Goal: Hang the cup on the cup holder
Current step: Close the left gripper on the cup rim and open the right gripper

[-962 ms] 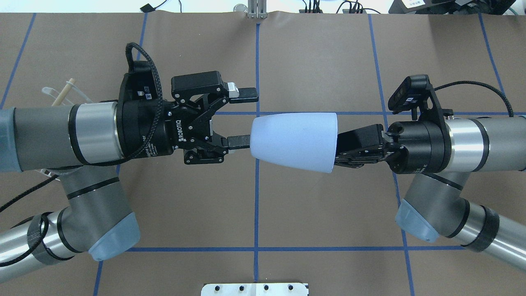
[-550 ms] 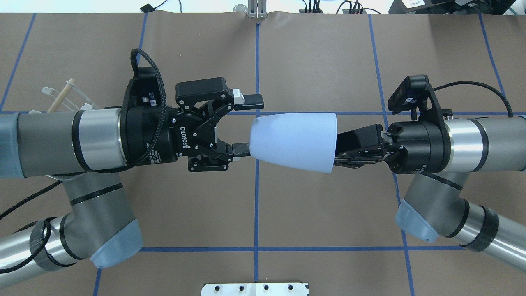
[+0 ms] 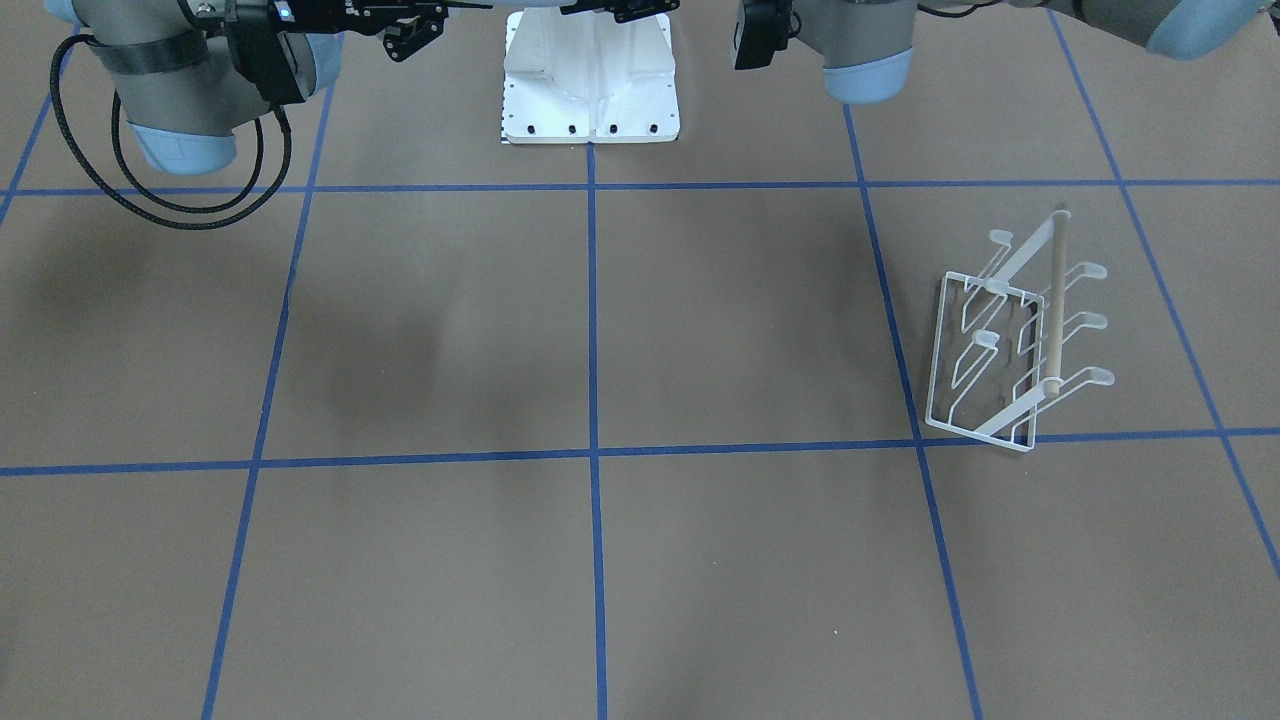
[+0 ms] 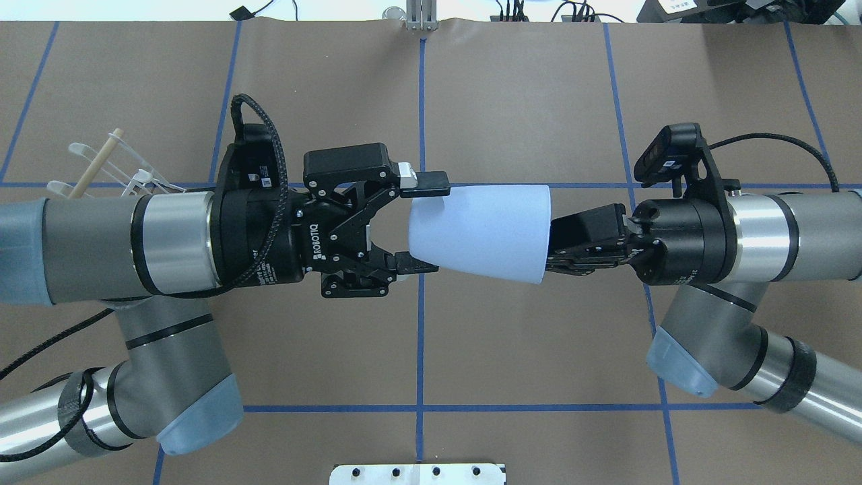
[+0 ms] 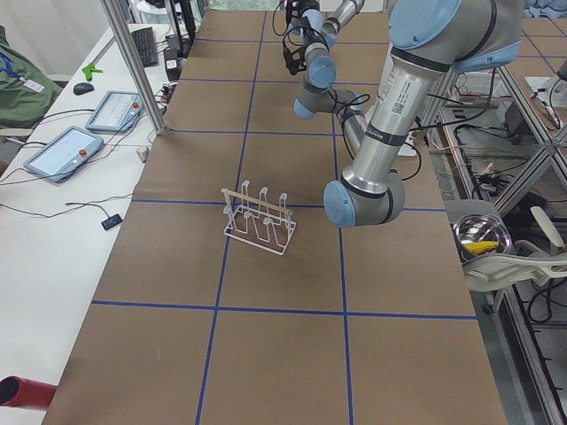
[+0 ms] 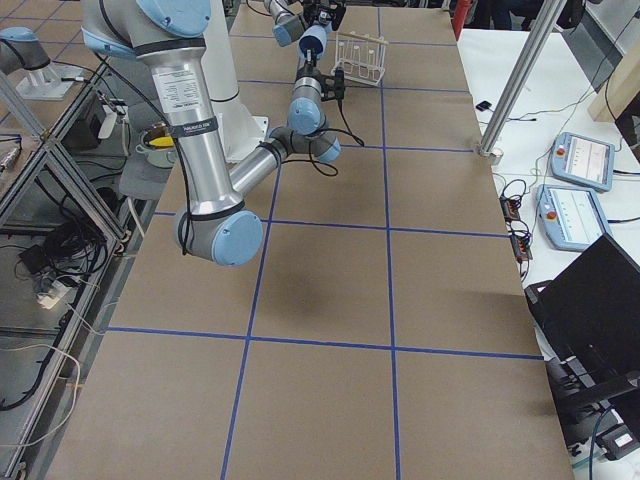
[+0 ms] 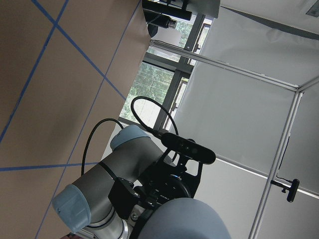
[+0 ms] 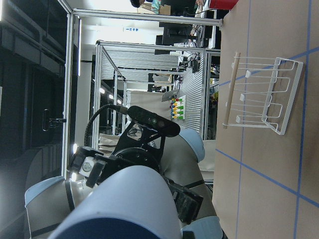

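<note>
The pale blue-grey cup [image 4: 481,230] lies on its side in the air above the table's middle, wide rim to the right. My right gripper [image 4: 556,244] is shut on its rim. My left gripper [image 4: 425,222] is open, one finger [image 4: 432,181] on each side of the cup's narrow base. The cup's base fills the bottom of the left wrist view [image 7: 187,219] and shows in the right wrist view [image 8: 117,204]. The white wire cup holder [image 3: 1012,340] with a wooden dowel stands on the table on my left, partly hidden behind my left arm in the overhead view [image 4: 108,162].
The robot's white base plate [image 3: 590,80] is at the table's near edge. Blue tape lines cross the brown table [image 3: 590,450]. A metal post [image 5: 133,62] and tablets [image 5: 62,150] stand on the far side.
My left gripper has moved right, still open, until its fingers straddle the cup's narrow base. The right gripper and the cup have stayed in place.
</note>
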`<state>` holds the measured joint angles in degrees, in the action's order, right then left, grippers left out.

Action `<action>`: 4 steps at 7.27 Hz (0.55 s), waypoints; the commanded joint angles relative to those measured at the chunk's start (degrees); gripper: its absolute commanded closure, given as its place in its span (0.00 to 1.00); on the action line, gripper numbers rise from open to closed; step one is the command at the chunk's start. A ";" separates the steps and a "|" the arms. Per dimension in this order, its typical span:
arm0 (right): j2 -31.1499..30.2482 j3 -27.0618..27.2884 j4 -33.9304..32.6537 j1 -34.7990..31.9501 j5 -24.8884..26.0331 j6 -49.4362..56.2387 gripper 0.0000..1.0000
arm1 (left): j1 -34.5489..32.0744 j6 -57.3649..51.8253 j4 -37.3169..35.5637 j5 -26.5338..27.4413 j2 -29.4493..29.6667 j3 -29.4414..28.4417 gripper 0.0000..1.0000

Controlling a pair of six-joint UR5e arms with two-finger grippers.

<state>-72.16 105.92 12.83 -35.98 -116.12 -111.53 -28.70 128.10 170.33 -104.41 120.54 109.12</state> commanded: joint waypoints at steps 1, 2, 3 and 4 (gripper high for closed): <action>0.00 -0.01 0.00 0.03 -0.07 0.00 1.00 | 0.66 0.05 0.00 0.09 0.14 0.12 0.10; 0.00 0.17 0.09 0.03 0.02 -0.09 0.88 | 0.66 0.05 0.00 0.00 0.05 0.21 0.56; -0.08 0.34 0.09 0.03 0.02 -0.26 0.01 | 0.66 -0.74 0.18 -0.18 -0.30 0.21 1.00; -0.43 0.26 0.09 0.03 -0.07 -1.13 0.00 | 0.66 -0.22 0.18 -0.35 -0.39 0.39 1.00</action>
<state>-72.27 106.17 12.94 -35.94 -116.11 -111.95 -28.04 127.74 170.40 -104.59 120.31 109.35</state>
